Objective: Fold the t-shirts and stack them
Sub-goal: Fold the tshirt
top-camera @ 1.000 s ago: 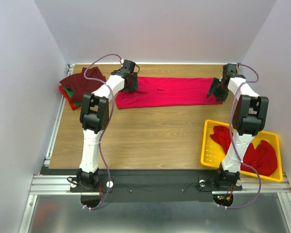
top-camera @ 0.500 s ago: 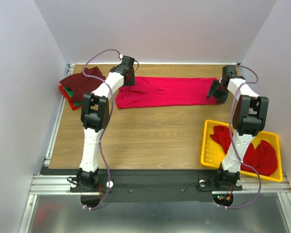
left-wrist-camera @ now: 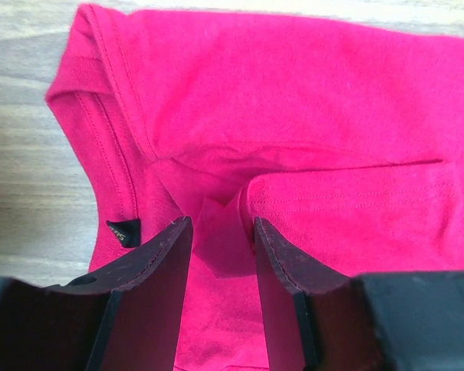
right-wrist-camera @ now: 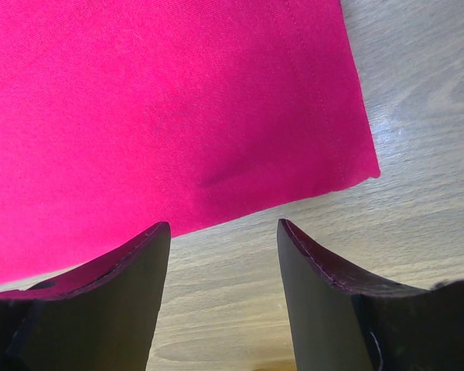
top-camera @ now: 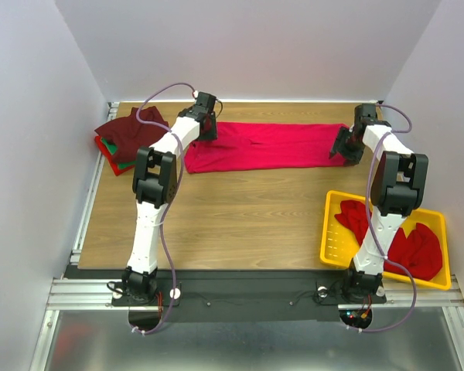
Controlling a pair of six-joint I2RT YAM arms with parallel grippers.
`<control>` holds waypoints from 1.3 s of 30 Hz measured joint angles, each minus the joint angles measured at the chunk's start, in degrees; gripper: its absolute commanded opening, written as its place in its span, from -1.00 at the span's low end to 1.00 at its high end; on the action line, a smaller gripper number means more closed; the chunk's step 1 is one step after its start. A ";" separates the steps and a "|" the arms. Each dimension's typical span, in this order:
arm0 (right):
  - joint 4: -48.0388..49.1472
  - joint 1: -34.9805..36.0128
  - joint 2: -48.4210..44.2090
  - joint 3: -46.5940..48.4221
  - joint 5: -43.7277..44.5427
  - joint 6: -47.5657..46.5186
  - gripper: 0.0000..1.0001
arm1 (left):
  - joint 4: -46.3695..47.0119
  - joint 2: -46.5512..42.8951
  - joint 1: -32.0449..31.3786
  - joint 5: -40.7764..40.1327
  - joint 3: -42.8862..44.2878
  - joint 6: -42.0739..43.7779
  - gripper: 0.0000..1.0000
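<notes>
Crimson t-shirt (top-camera: 267, 145) lies flat along the bench's (top-camera: 232, 216) far edge. Left gripper (left-wrist-camera: 220, 232) is closing on a raised fold at its left end; right gripper (right-wrist-camera: 223, 232) stands apart over its right corner.

No legible text — only a tiny unreadable black tag (left-wrist-camera: 123, 231) — red t-shirt (left-wrist-camera: 294, 116).

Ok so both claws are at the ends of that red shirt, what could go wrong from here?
The left claw has only a small pucker of the red shirt between its fingers, so it may slip out. The right claw straddles bare table beside the hem and could close on nothing, leaving the fold lopsided.
</notes>
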 measured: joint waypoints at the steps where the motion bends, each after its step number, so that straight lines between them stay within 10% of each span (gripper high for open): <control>1: -0.02 0.00 0.00 0.00 0.00 0.00 0.27 | 0.33 -0.11 0.00 0.11 -0.70 0.02 -0.03; 12: 0.00 0.00 0.00 0.00 0.02 0.00 0.27 | -0.13 -0.15 0.00 0.98 -3.02 0.50 -0.68; 24: -0.02 0.00 0.00 0.00 0.13 0.00 0.27 | -1.90 1.90 0.50 0.46 6.51 0.42 -0.78; 30: -0.17 0.00 0.02 0.24 0.66 0.00 0.27 | -1.09 2.60 1.14 0.96 10.71 -0.04 -0.27; 35: -0.22 0.00 0.09 3.15 0.68 0.02 0.27 | -1.25 4.24 1.53 -0.09 11.91 -0.44 0.88; 39: -0.20 0.00 0.13 5.86 0.70 0.02 0.27 | -2.12 5.14 1.99 -2.86 11.89 -0.83 0.97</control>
